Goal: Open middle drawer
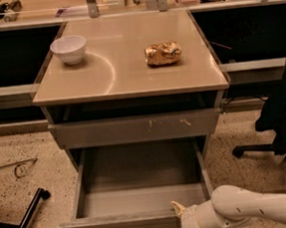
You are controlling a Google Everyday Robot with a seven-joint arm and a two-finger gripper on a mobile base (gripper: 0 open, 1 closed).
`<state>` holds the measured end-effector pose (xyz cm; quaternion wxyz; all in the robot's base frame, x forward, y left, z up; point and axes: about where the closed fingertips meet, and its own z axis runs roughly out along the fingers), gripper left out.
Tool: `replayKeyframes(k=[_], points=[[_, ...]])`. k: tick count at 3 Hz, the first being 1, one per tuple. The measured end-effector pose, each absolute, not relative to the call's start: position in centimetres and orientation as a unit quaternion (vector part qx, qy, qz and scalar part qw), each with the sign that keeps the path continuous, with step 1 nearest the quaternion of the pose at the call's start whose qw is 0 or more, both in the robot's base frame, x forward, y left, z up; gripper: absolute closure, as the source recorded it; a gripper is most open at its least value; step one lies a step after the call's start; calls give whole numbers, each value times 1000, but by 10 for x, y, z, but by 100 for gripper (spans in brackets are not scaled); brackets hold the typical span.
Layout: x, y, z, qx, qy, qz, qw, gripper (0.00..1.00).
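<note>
The middle drawer (139, 186) stands pulled far out below the tan cabinet top; its deep grey box is open and empty, and its plain grey front (117, 223) is near the bottom edge of the view. Above it sits the wider grey front with white scratches (134, 128), pushed in. My gripper (180, 212), at the end of the white arm (251, 211) coming in from the lower right, is at the right end of the pulled-out drawer front, at its top edge. The lowest drawer is out of view.
A white bowl (68, 48) and a crumpled gold-brown bag (162, 53) rest on the cabinet top (130, 77). A black office chair (283, 118) stands to the right. A black bar (24, 219) and a wire loop (17, 168) lie on the speckled floor at left.
</note>
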<state>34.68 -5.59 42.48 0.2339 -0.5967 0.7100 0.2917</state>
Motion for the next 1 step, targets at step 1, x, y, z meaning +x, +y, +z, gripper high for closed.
replayKeyframes(k=[1], points=[[347,-56,425,-597,710,292,234,0]])
